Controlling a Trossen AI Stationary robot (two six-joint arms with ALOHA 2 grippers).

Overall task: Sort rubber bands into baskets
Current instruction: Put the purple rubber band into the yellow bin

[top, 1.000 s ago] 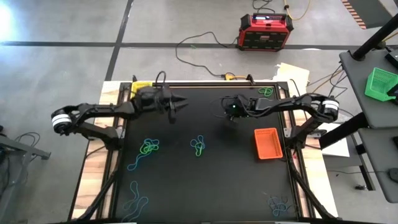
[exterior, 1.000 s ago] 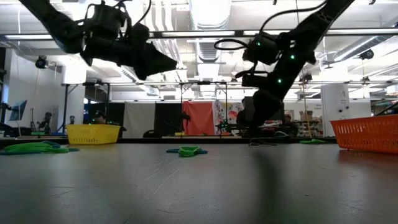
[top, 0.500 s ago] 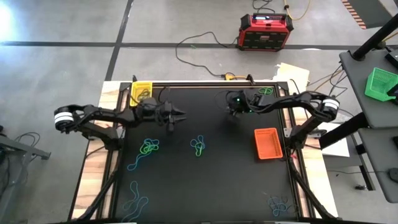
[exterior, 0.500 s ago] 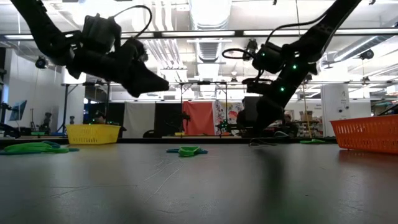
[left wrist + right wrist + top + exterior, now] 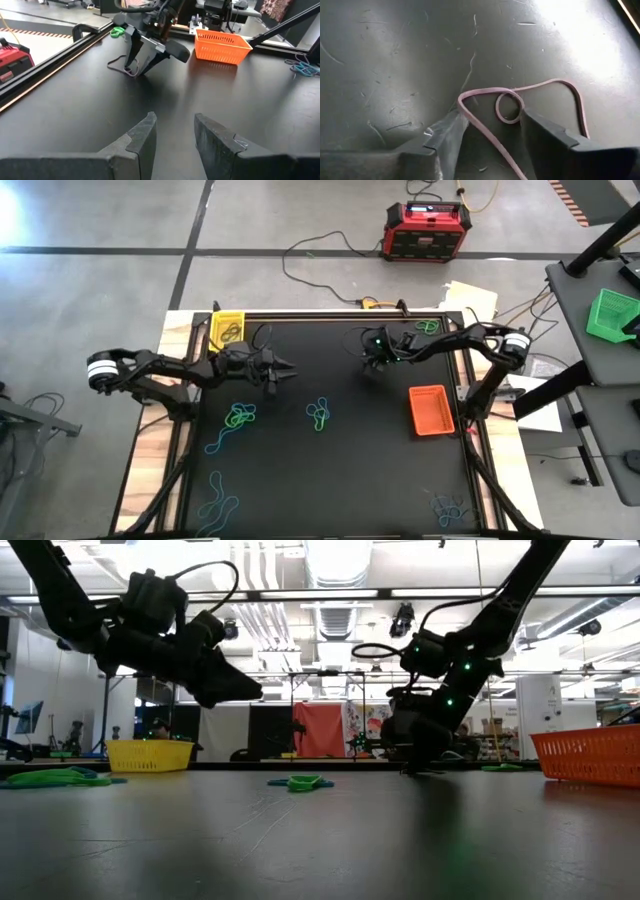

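Observation:
A dark purple rubber band (image 5: 559, 80) lies flat on the black table, with a small twisted loop (image 5: 509, 120) in it. My right gripper (image 5: 491, 114) is open and points down at the table's far middle (image 5: 372, 367), one finger on each side of that loop. It also shows in the left wrist view (image 5: 141, 61), above the band (image 5: 120, 70). My left gripper (image 5: 175, 130) is open and empty, above the table left of centre (image 5: 285, 368). The yellow basket (image 5: 228, 328) holds a few bands. The orange basket (image 5: 432, 410) stands at the right. My right gripper's open fingers come from above and stand on either side of the purple band's small loop, which lies flat on the table. The band's curved end (image 5: 462, 100) runs right beside one fingertip. I cannot tell whether the fingers touch the band.
Loose bands lie in groups: green (image 5: 240, 417), teal and blue (image 5: 318, 413), blue (image 5: 218, 445), more at the near left (image 5: 215, 505) and near right (image 5: 450, 510), green at the far right (image 5: 427, 327). A green basket (image 5: 612, 313) sits on a side table.
My left gripper has gone down and a little toward the table's near edge, uncovering the yellow basket. My right gripper has gone down to the table over the purple band.

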